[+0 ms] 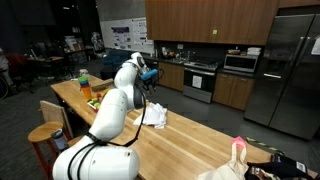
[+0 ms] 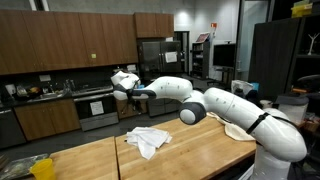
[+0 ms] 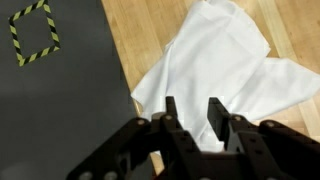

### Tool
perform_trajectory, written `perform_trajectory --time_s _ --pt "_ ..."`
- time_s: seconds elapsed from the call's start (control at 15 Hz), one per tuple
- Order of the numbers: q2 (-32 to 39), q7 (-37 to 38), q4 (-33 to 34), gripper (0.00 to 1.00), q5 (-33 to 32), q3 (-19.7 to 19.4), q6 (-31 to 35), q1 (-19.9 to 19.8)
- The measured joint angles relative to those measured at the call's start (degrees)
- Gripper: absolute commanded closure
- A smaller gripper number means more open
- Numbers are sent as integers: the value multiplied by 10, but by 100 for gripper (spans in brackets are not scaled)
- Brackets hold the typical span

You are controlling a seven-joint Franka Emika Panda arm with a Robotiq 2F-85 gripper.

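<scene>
Gripper [image 3: 193, 128], jaws apart and holding nothing, hangs over a crumpled white cloth [image 3: 215, 65] near the edge of a wooden counter [image 3: 150, 30]. The cloth lies straight below and a little ahead, its length running diagonally across the wrist view.

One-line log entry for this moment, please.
pincer: open, empty | white cloth: crumpled on wooden counter | pincer above cloth, apart

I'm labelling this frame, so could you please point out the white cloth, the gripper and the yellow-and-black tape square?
White cloth [image 3: 215, 70]: wrist view, middle of the rumpled fabric.
Gripper [image 3: 193, 112]: wrist view, midway between its fingertips.
Yellow-and-black tape square [image 3: 15, 42]: wrist view, on its left strip.
</scene>
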Motion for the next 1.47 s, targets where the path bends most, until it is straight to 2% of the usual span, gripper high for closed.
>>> perform_trajectory --time_s 0.4,0.47,0.6,0.87,1.13,1.47 --pt "1 10 3 57 0 -3 1 2" --pt "1 10 3 32 0 -3 1 2" --pt "1 10 2 28 0 -3 2 2" --pt "-2 59 5 2 -18 -21 -21 4" --pt "-39 121 7 0 -36 -44 -56 9" --pt "-85 90 6 0 -52 -46 -80 26"
